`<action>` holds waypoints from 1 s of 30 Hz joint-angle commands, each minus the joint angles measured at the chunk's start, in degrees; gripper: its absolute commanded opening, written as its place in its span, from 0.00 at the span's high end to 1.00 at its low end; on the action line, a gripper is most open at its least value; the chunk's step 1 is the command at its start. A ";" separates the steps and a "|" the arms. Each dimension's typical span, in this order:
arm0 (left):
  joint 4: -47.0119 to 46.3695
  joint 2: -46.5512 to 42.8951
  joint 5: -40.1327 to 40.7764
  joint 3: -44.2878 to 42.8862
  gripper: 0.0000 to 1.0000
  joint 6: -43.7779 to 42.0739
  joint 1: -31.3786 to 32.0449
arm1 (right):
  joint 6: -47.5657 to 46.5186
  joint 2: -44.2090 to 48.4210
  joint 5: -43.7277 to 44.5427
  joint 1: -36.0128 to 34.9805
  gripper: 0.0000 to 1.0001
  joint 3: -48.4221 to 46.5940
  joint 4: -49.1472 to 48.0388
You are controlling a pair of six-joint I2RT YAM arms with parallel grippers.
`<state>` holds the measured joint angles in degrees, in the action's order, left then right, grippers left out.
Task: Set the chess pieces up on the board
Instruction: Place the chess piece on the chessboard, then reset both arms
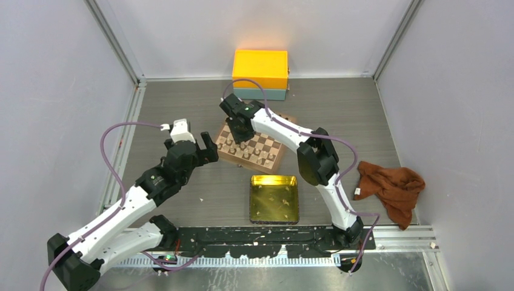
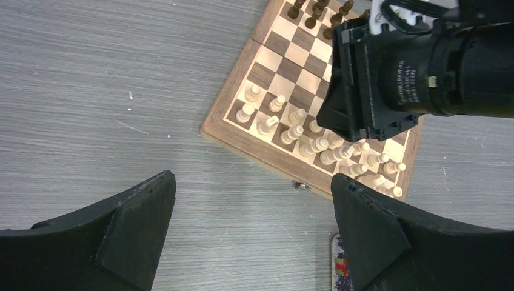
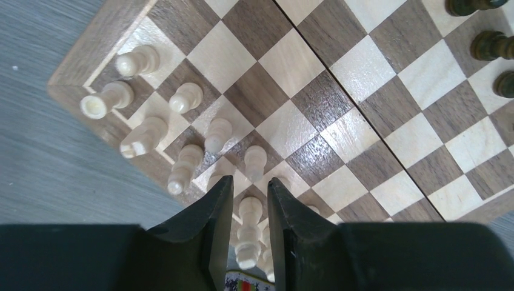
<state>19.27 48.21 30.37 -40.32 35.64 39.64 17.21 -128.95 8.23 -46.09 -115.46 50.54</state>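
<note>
We see white shells over black joints on the left arm (image 1: 124, 209) and right arm (image 1: 276, 126), each with a lilac cable (image 1: 104, 142); the left claw (image 2: 251, 182) and right claw (image 3: 250, 185) are matte black.

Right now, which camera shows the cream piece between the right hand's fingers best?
The right wrist view: the cream piece stands close up between the fingers of the right hand, a slim gap each side. The left wrist view has that hand's body blocking it; the top view shows it too small to pick out on the board.
</note>
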 commanded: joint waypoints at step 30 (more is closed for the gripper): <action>-14.38 25.11 1.88 -10.49 0.00 -4.29 -16.90 | 1.80 57.75 43.33 17.05 0.15 58.63 -37.10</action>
<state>11.75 71.96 34.79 -49.87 29.58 27.62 15.86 -72.49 42.41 -28.80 -59.18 20.80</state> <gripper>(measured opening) 0.996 0.813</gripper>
